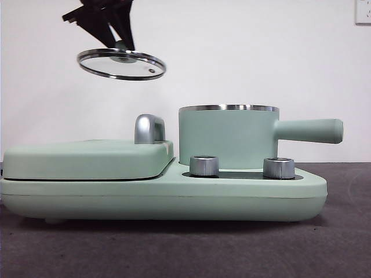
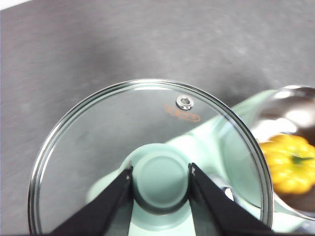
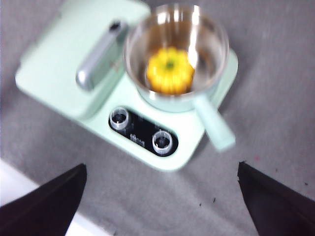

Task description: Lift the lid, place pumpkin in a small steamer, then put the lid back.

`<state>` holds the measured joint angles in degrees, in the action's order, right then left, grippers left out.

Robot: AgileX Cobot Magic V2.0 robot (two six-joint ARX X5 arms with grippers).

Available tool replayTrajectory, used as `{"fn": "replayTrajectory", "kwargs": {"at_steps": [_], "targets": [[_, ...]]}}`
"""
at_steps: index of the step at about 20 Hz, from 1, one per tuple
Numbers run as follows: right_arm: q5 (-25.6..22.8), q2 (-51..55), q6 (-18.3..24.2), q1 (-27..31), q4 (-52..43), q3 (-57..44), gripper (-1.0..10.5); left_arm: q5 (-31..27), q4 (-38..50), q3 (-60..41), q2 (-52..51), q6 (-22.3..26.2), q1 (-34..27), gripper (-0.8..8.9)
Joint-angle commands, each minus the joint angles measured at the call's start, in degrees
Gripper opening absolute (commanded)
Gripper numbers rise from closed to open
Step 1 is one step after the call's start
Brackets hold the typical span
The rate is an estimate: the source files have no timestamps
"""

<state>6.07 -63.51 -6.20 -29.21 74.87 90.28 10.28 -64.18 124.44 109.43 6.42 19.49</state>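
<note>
Pumpkin [image 3: 170, 70] sits inside the small steamer [image 1: 228, 138], and the left claw [image 2: 160, 183], clamped on the knob, holds the lid [image 1: 122, 63] high to the steamer's left. The right claw [image 3: 160, 196] hangs wide open, empty, above the surface. Best play: carry the lid level, centre it over the rim, then lower gently.

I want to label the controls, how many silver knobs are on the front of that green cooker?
2. One silver knob sits below the small steamer, toward the flat cover; the other knob sits under the steamer's side handle. None appears hidden.
</note>
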Motion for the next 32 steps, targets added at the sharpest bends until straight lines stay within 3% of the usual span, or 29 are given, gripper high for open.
{"fn": "replayTrajectory", "kwargs": {"at_steps": [1,6,10,21,32], "targets": [[0.1,9.0,0.4,-0.4,-7.9,-8.5,4.8,0.3,0.8,2.3,-0.5,0.0,2.3,0.59],[0.5,26.3,-0.6,-0.7,-16.3,-26.1,4.8,0.3,0.9,2.3,-0.5,0.0,8.1,0.59],[0.5,34.0,-4.1,-0.7,-18.8,-32.3,4.8,0.3,1.3,2.3,-0.5,0.6,12.7,0.59],[-0.1,36.4,-4.7,-0.7,-19.2,-32.6,4.8,0.3,6.0,2.2,2.0,0.7,21.9,0.58],[-0.1,36.4,-5.0,-0.7,-19.2,-32.6,4.8,0.3,8.5,2.2,8.7,1.1,22.6,0.57]]}}
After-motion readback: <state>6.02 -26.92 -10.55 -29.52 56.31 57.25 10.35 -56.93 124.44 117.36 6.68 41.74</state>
